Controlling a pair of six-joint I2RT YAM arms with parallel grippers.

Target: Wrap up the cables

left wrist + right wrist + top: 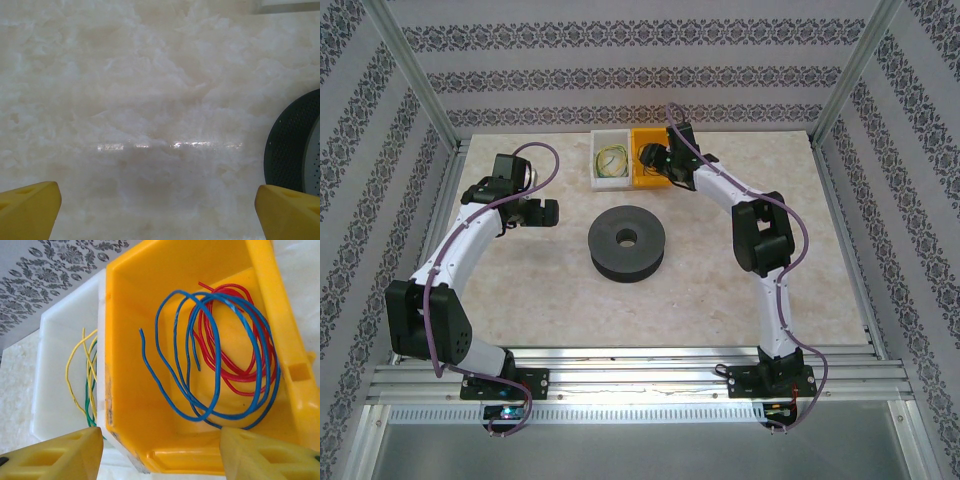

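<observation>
Where the table is viewed from above, the right gripper (655, 158) is seen over the yellow bin (642, 136) at the far side. The left gripper (538, 212) is held left of the spool (627, 243), well apart from the bin.

Left wrist: jaws spread wide, empty; the spool is cut off at the right edge.

Right wrist: jaws parted, nothing held. The blue cable (217, 385) is coiled over a red cable (235, 370) in the bin, just below the fingertips, with the coil's long axis along the bin's length. The crossings cannot be traced.
</observation>
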